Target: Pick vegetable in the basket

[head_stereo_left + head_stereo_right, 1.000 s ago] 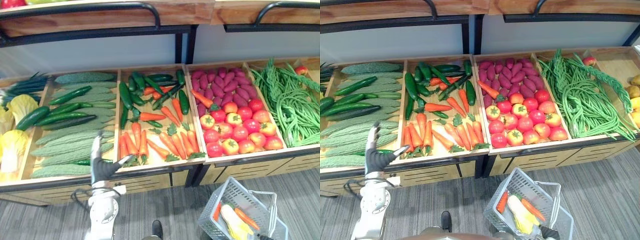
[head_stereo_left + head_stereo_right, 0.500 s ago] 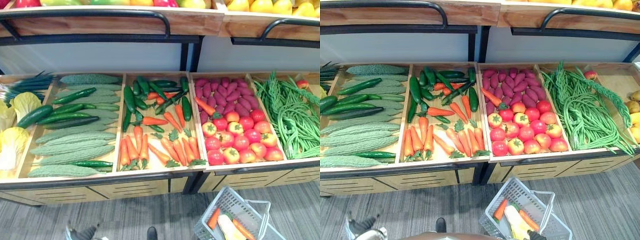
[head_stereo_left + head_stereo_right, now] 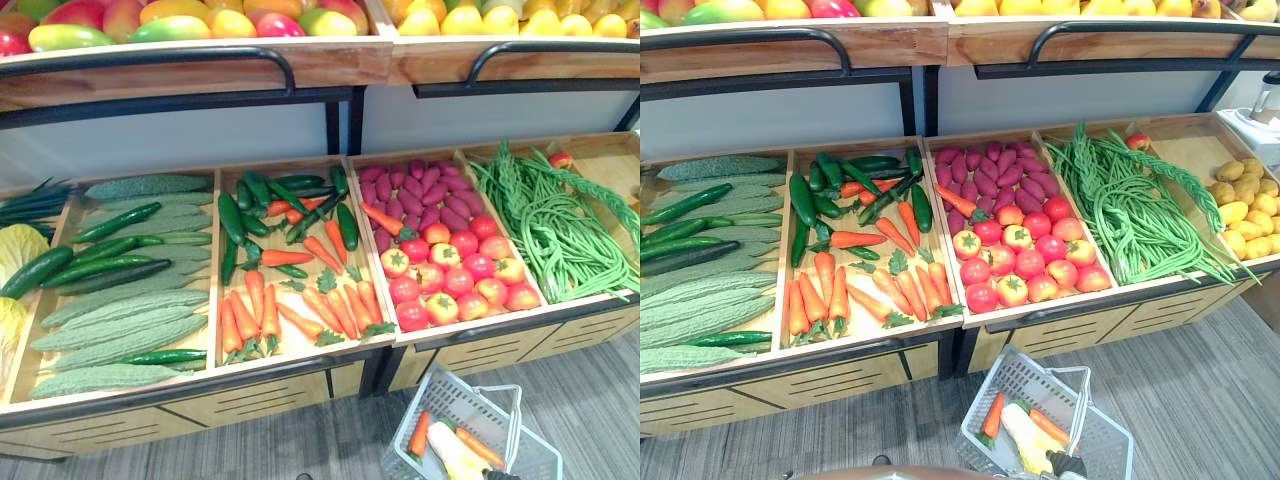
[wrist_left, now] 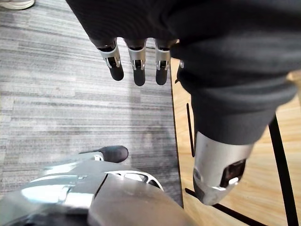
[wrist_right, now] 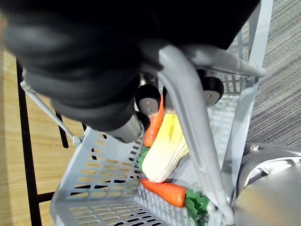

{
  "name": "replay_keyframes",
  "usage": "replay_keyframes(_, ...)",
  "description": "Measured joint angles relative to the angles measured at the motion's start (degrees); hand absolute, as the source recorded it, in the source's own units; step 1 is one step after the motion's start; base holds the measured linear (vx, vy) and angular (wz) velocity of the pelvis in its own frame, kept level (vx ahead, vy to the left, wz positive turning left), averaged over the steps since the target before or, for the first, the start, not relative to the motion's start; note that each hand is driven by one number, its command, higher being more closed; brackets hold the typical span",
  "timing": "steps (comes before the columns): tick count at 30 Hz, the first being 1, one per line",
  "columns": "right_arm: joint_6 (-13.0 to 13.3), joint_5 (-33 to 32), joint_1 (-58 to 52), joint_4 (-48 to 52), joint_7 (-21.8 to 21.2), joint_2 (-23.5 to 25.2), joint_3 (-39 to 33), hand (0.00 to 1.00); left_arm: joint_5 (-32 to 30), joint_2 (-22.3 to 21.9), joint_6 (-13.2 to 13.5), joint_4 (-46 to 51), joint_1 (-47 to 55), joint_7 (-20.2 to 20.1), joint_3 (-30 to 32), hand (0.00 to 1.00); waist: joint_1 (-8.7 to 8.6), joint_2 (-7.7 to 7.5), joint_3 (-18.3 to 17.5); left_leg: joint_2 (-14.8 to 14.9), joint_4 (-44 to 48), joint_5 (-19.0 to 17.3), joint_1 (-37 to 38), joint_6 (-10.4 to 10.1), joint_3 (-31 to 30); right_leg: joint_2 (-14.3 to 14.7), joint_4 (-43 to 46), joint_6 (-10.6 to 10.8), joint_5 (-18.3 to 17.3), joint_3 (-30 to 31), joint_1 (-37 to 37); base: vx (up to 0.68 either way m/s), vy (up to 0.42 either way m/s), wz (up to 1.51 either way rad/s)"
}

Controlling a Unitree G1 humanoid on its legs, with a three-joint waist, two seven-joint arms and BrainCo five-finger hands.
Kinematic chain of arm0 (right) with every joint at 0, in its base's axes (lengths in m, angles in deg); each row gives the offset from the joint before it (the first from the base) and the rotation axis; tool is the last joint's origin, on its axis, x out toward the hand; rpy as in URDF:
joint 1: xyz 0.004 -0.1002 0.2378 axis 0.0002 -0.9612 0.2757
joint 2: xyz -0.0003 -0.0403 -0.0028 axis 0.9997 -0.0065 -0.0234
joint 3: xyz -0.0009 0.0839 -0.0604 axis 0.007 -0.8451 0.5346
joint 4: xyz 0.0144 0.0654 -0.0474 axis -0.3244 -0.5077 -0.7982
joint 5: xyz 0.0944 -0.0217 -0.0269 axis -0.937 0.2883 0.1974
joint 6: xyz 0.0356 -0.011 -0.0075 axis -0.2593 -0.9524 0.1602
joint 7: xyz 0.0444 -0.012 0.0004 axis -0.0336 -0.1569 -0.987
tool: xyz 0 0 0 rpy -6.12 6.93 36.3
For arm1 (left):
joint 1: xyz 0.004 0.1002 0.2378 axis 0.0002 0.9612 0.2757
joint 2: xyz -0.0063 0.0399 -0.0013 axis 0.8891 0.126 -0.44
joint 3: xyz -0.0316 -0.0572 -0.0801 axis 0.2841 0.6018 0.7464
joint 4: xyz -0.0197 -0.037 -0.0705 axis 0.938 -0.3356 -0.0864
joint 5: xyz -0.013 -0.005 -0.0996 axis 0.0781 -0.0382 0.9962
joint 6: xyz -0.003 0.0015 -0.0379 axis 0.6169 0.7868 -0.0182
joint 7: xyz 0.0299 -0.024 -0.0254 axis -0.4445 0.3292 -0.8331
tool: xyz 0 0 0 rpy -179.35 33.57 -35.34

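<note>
Leftmost, the left hand (image 4: 137,66) hangs over the grey floor (image 4: 56,94) beside the wooden stand (image 3: 250,398), fingers straight and slightly apart, holding nothing. On the stand, pale cabbage (image 3: 12,262) is cut off at the edge. Next come bitter gourds (image 3: 120,335) and cucumbers (image 3: 105,268), carrots (image 3: 250,310), purple sweet potatoes (image 3: 420,185) above tomatoes (image 3: 450,280), long beans (image 3: 560,235), and potatoes (image 3: 1240,210) partly out of frame. Below the tomatoes, the grey basket (image 3: 440,392) shows in front of the stand, its lower part cropped. Inside lie two carrots (image 5: 162,192) and a pale yellow vegetable (image 5: 164,150), hard to identify. The right hand (image 5: 94,70) has its fingers curled round the basket's handle (image 5: 190,117).
</note>
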Motion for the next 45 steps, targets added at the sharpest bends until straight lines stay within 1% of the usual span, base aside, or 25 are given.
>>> replay_keyframes(5,-0.1,0.0,0.1,0.5,0.0,-0.1,1.0,1.0,0.1,1.4,0.1,0.0,-0.2,-0.8,-4.6,0.0,0.16,-0.56,1.3,0.0,0.4,-1.4,3.4,0.0,3.2,-0.8,3.8,0.1,-1.5,3.4,-0.2,0.01,0.006,-0.28)
replay_keyframes(9,0.8,0.0,-0.3,1.1,-0.2,0.3,0.1,1.0,0.1,3.0,0.3,-0.6,-2.0,-2.2,-8.2,0.0,-0.35,-1.27,2.5,-0.8,0.8,-3.1,5.5,0.4,6.8,-2.4,10.0,-1.2,-2.5,6.3,-3.5,0.0,0.07,-0.54)
replay_keyframes(11,1.3,-0.3,0.4,3.1,-0.8,0.4,0.1,1.0,0.1,3.0,0.3,-2.5,-3.2,-1.9,-8.3,0.0,-0.13,-0.6,3.9,0.5,3.1,-5.3,4.6,1.1,13.2,-0.9,11.8,-5.1,3.0,11.5,-8.8,-0.05,0.113,-1.42)
replay_keyframes(13,1.6,-0.9,0.8,4.0,-1.0,0.4,1.1,1.0,0.0,3.1,0.2,-2.5,-4.1,-1.7,-8.1,0.0,-0.31,0.03,4.9,1.4,4.4,-6.2,4.6,2.5,18.5,1.2,8.3,-5.7,11.3,12.5,-10.5,-0.08,0.086,-1.53)
replay_keyframes(14,1.9,-1.1,1.5,4.6,-1.0,0.5,1.8,1.0,-0.2,2.6,0.3,-2.3,-4.1,-1.6,-8.1,0.0,0.1,2.32,6.0,3.9,5.1,-6.6,3.9,4.1,23.5,2.9,3.4,-5.8,17.5,11.6,-10.4,-0.14,0.08,-1.57)
replay_keyframes(15,2.3,-2.2,2.1,5.5,-1.0,0.6,2.3,1.0,-0.5,2.6,0.6,-1.1,-4.6,-1.6,-8.1,0.0,-0.74,2.36,7.3,4.4,5.5,-7.0,3.8,4.8,26.4,1.7,13.9,-7.7,9.8,4.9,-12.0,-0.14,0.095,-1.47)
replay_keyframes(17,2.3,-2.6,2.5,4.9,-0.8,-0.1,2.4,1.0,-0.5,2.5,1.0,0.5,-4.6,-1.7,-7.6,0.0,-0.81,2.21,8.0,4.4,5.0,-7.1,5.4,5.0,31.3,-1.6,29.7,-8.3,-1.6,-3.2,-10.9,-0.06,0.132,-1.22)
replay_keyframes(19,2.3,-2.5,2.4,4.7,-1.0,0.3,3.5,1.0,-0.4,2.5,0.9,0.6,-4.2,-1.7,-7.0,0.0,-0.04,2.14,8.0,4.4,4.8,-7.0,6.5,5.0,36.9,-2.9,36.2,-7.1,-5.6,-4.9,-7.5,0.02,0.075,-1.58)
replay_keyframes(22,1.9,-2.5,3.6,2.0,-1.1,0.9,3.7,1.0,0.2,2.4,0.9,0.7,-4.9,-1.9,-6.4,0.0,-0.01,1.64,7.8,4.9,6.7,-7.2,5.2,5.2,44.2,-4.2,34.2,-4.7,-6.0,-4.7,-2.3,-0.01,-0.1,-1.5)
replay_keyframes(25,0.6,-2.5,4.2,0.5,-1.1,0.7,3.4,1.0,1.1,1.9,0.9,0.8,-6.0,-2.1,-4.6,0.0,0.41,0.63,7.9,6.9,10.5,-7.6,3.9,4.9,52.9,-4.0,20.9,-2.1,-5.2,-6.9,0.1,-0.06,-0.309,-1.62)
replay_keyframes(26,0.2,-2.5,4.6,0.5,-1.1,0.0,3.6,1.0,2.2,1.3,0.9,0.8,-6.4,-2.1,-3.8,0.0,0.81,0.79,7.8,8.3,12.4,-7.5,3.5,4.9,56.0,-2.1,15.4,-1.6,-5.6,-8.5,0.2,-0.06,-0.409,-1.8)
replay_keyframes(28,0.0,-2.5,3.9,0.5,-1.0,-1.0,3.9,1.0,2.5,0.6,0.9,0.8,-6.6,-2.1,-3.2,0.0,0.5,1.96,7.8,9.6,13.4,-6.9,3.7,4.3,59.2,0.0,10.6,-1.5,-5.6,-8.1,0.3,-0.07,-0.366,-1.22)
replay_keyframes(29,-0.1,-2.7,2.8,0.7,-1.0,-2.1,3.7,1.0,2.6,-0.6,0.9,0.7,-6.6,-2.0,-2.4,0.0,-0.71,2.85,7.7,10.4,13.2,-5.5,4.4,4.4,60.2,1.5,8.6,-1.6,-5.6,-7.5,0.9,-0.08,-0.403,-0.71)
replay_keyframes(31,-0.5,-4.1,0.8,0.5,-0.5,-2.9,3.1,1.0,2.6,-1.6,1.0,0.7,-6.6,-1.9,-2.4,0.0,-1.29,4.21,7.3,11.8,13.5,-4.2,6.6,4.4,61.0,2.6,9.2,-2.1,-5.9,-7.4,2.4,-0.04,-0.293,-0.36)
replay_keyframes(32,0.0,-4.8,-0.9,0.8,-0.3,-3.8,3.1,1.0,2.6,-2.6,1.0,0.5,-6.4,-1.7,-2.4,0.0,-1.76,5.66,7.1,14.8,15.9,-3.0,9.0,4.2,61.4,2.7,15.1,-3.3,-7.6,-6.8,1.1,-0.03,-0.195,-0.48)
replay_keyframes(33,0.4,-5.0,-0.7,1.0,-0.1,-4.0,3.1,1.0,2.6,-2.9,1.0,0.6,-6.6,-1.7,-2.5,0.0,-1.64,6.16,7.0,16.6,18.1,-2.8,9.9,4.3,61.2,3.0,17.4,-2.9,-10.4,-5.9,-0.9,-0.04,-0.203,-0.82)
replay_keyframes(34,0.7,-5.2,-0.3,1.1,0.0,-3.1,3.7,1.0,2.7,-2.4,1.0,0.5,-6.3,-1.6,-1.8,0.0,-1.45,5.02,6.5,18.5,22.8,-2.8,10.4,4.3,59.6,3.7,11.6,-2.9,-8.2,-4.4,-1.3,-0.08,-0.272,-1.21)
replay_keyframes(35,1.9,-4.6,0.0,1.7,0.0,-2.7,6.6,1.0,2.7,-1.5,0.9,0.1,-6.3,-1.3,0.0,0.0,-0.75,3.22,7.4,21.6,31.0,-5.3,7.6,2.7,48.1,4.7,8.5,-4.3,-8.2,-2.4,-0.3,-0.08,-0.207,-1.31)
replay_keyframes(36,2.3,-4.2,0.5,1.8,0.0,-3.3,7.0,1.0,2.7,-1.4,1.2,0.3,-6.3,-1.2,0.0,0.0,-0.54,3.03,7.6,17.5,29.4,-8.4,4.3,0.4,35.3,4.0,8.8,-4.4,-8.2,0.5,-1.0,-0.08,-0.143,-1.22)
replay_keyframes(37,2.5,-4.1,1.0,1.7,0.0,-4.0,7.6,1.0,3.1,-1.5,1.4,0.5,-6.3,-1.0,0.0,0.0,-0.23,2.79,7.9,13.9,27.2,-9.9,2.7,-0.4,27.0,3.3,8.9,-4.4,-8.2,2.1,-1.3,-0.02,0.024,-1.27)
replay_keyframes(38,2.4,-4.1,1.7,1.5,-0.1,-4.5,8.7,1.0,4.9,-2.3,1.6,0.5,-6.1,-0.2,-0.7,0.0,0.27,2.65,8.0,6.3,21.6,-12.0,1.5,-1.5,13.0,2.6,8.9,-4.3,-8.1,5.7,-1.0,0.01,0.036,-1.18)
replay_keyframes(40,2.4,-4.2,1.7,1.5,-0.6,-3.9,9.1,1.0,4.9,-2.2,1.9,0.3,-5.8,0.2,-1.5,0.0,0.95,2.73,8.0,2.7,15.5,-11.7,1.4,-1.7,5.1,3.1,9.0,-4.3,-8.1,8.9,-0.7,0.08,0.081,-1.18)
replay_keyframes(41,2.4,-4.2,1.5,0.9,-1.2,-3.9,9.8,1.0,4.9,-2.3,2.3,0.3,-5.9,0.2,-2.1,0.0,1.25,3.47,7.9,2.5,10.9,-8.0,0.6,-2.6,0.9,4.4,8.8,-4.0,-8.0,10.9,-0.9,0.11,0.139,-1.19)
replay_keyframes(43,2.4,-4.3,1.4,0.7,-1.7,-2.9,10.0,1.0,5.0,-1.8,2.4,0.2,-6.1,-0.3,-3.2,0.0,1.21,4.25,7.5,2.5,9.5,-7.3,0.5,-1.4,-0.2,5.7,7.6,-2.5,-7.3,13.0,-1.2,0.09,0.116,-0.66)
replay_keyframes(45,2.4,-4.8,1.4,0.6,-1.9,-2.1,9.7,1.0,4.9,-0.3,2.8,0.3,-6.4,-0.6,-5.0,0.0,0.69,2.6,7.8,1.2,8.1,-7.3,0.5,-1.3,0.4,4.6,7.3,-1.9,-7.0,13.8,-2.2,0.09,0.119,-0.13)
